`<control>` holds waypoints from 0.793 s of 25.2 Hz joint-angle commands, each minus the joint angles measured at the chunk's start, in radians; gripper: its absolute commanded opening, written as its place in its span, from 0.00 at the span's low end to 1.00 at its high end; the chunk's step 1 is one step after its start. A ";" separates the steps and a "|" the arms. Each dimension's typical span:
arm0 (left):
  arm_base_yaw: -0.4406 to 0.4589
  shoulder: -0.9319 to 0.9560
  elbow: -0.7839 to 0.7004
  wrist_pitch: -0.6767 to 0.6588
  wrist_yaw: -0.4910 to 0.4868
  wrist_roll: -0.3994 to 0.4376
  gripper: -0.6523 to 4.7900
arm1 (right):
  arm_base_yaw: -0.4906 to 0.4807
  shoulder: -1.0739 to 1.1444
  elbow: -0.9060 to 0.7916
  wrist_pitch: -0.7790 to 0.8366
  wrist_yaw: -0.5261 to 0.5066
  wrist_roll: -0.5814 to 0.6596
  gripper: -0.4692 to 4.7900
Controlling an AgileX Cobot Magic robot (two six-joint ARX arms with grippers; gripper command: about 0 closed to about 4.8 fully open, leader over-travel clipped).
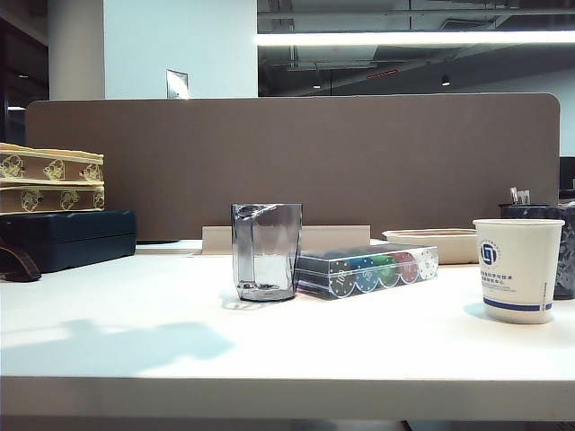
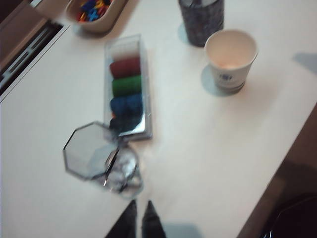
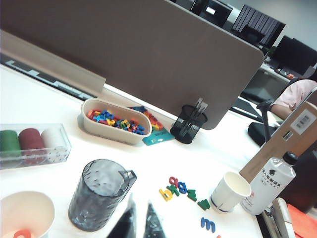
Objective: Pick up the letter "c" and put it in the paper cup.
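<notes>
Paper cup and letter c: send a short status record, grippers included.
letter "c": lying inside the paper cup
paper cup: upright, beside the dark marbled mug
left gripper: over the table near the clear grey cup, jaws close together, empty
right gripper: near the marbled mug, jaws close together, empty

Exterior view sits low at table edge; the left wrist view looks down, the right across the table, both sharing the paper cup [image 1: 518,269].
</notes>
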 commanded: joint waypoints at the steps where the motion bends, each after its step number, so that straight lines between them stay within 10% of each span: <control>1: -0.001 -0.084 -0.061 0.013 -0.017 -0.037 0.15 | 0.000 0.000 0.004 -0.012 -0.004 0.023 0.11; 20: 0.000 -0.584 -0.475 -0.090 -0.192 -0.159 0.15 | 0.000 0.003 0.002 -0.129 -0.116 0.148 0.11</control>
